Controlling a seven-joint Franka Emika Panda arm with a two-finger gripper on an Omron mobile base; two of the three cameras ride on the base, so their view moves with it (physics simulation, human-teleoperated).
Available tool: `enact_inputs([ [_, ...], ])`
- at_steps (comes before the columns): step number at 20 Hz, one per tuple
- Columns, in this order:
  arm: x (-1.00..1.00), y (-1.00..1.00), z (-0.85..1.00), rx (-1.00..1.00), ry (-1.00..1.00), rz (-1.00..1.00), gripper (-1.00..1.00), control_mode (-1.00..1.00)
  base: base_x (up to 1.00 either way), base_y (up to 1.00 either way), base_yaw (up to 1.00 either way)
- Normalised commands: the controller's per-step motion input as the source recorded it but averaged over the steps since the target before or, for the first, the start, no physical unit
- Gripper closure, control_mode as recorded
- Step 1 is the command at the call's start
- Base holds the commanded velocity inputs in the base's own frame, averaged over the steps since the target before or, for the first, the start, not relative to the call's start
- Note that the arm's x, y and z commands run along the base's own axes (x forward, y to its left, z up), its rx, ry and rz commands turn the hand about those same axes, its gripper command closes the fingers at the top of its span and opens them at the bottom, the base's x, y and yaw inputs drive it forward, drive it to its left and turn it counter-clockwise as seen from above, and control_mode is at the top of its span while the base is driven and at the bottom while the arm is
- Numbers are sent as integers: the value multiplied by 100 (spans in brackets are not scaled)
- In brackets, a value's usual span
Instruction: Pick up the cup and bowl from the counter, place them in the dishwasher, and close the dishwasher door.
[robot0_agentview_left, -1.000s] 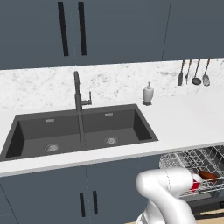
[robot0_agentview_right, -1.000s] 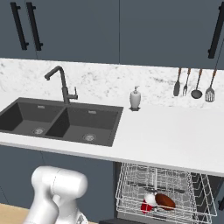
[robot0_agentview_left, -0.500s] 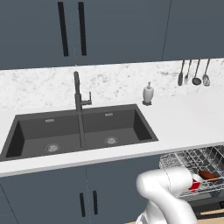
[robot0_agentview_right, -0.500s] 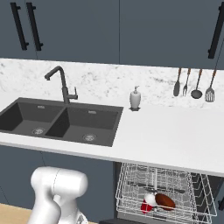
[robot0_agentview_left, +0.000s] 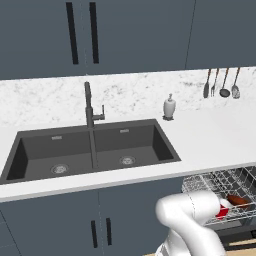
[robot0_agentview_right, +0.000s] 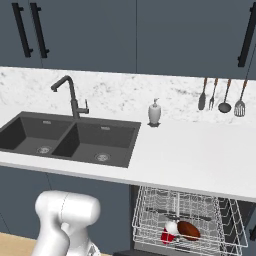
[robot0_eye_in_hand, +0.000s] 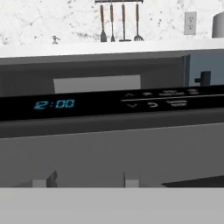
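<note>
The red cup and the brown bowl sit side by side, touching, in the dishwasher's pulled-out wire rack below the countertop. Up close, the hand camera faces the dark dishwasher door and its lit control strip. How far open the hand is, I cannot tell.

Soap bottle beside sink
</note>
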Motion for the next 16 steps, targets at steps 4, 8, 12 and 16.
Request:
enact_inputs([
  [4, 1, -19, -3, 10, 7, -9, -100, -100, 0, 0, 0],
  [8, 3, -8, -8, 16, 20, -11, -100, -100, 0, 0, 0],
  [12, -2, -4, -53, 7, 22, -11, -100, -100, 0, 0, 0],
  [16, -12, 0, -56, 2, 23, -6, -100, -100, 0, 0, 0],
])
